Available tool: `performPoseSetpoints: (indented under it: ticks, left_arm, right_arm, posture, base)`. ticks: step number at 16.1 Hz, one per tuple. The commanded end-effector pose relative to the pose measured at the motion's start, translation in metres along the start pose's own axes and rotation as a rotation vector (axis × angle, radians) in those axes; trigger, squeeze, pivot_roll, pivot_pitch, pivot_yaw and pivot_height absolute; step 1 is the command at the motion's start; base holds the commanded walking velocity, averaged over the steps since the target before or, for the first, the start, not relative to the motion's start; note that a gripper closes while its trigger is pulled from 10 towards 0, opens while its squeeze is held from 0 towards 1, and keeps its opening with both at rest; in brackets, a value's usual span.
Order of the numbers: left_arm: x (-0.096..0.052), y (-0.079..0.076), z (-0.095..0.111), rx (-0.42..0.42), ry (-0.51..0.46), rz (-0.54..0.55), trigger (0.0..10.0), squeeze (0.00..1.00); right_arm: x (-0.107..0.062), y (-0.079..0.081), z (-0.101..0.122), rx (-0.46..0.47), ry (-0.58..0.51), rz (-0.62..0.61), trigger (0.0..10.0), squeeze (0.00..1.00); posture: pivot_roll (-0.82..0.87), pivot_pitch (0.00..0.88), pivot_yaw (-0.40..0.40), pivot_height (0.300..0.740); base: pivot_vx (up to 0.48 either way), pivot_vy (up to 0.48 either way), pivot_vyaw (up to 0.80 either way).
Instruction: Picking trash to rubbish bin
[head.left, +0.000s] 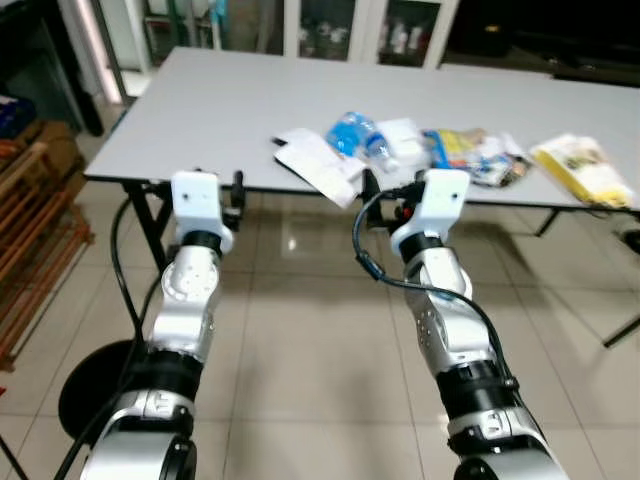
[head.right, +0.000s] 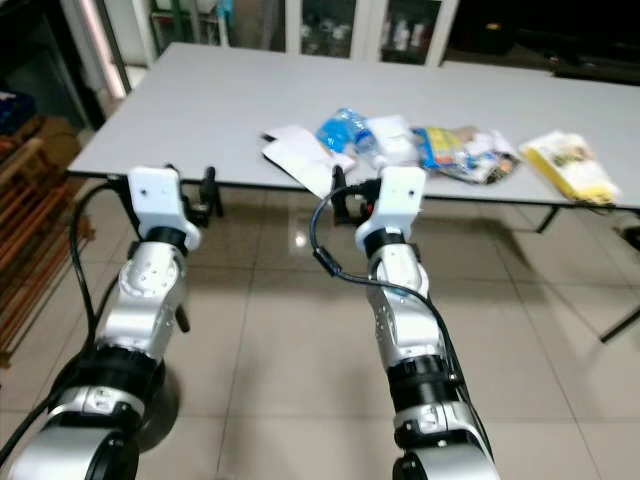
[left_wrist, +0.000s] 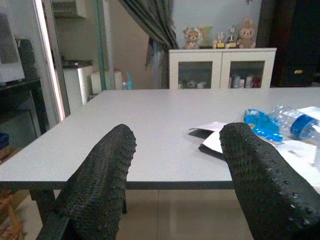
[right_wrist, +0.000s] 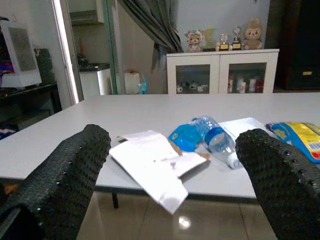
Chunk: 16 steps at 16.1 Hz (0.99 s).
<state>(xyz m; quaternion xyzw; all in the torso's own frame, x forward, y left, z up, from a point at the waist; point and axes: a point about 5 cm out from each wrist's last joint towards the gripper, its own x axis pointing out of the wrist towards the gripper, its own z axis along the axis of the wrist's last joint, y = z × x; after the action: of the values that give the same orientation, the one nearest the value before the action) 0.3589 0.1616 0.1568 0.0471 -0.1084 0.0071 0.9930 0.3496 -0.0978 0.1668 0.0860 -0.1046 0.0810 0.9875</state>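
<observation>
Both fingers spread apart, tips in full view, white carton overhanging table edge

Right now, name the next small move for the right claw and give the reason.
Probably ease the right claw forward onto the white paper. Its fingers are open and level with the table edge, and that paper overhangs the edge directly ahead, nearer than the plastic bottle.

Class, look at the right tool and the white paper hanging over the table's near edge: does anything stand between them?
Nothing visible does. The right tool is open just short of the table edge, and the white paper lies straight ahead between its fingers, with open air between. The plastic bottle lies behind the paper.
</observation>
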Motion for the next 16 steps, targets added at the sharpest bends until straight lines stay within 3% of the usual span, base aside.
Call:
performPoseSetpoints:
  ticks: [1,16]
  left_arm:
    - [0.001,-0.0138,0.0022,-0.009,-0.005,-0.042,10.0,0.0]
    - [-0.0009,-0.015,0.0013,-0.001,0.0,-0.059,10.0,0.0]
  right_arm:
    - [0.0,-0.0142,0.0025,0.0,-0.002,-0.041,10.0,0.0]
    - [-0.0019,-0.0123,-0.0004,0.006,-0.003,-0.044,10.0,0.0]
  posture:
    - [0.01,0.02,-0.061,0.74]
    - [0.01,0.019,-0.051,0.74]
  base:
    - [0.454,0.0,-0.8]
    - [0.457,0.0,-0.05]
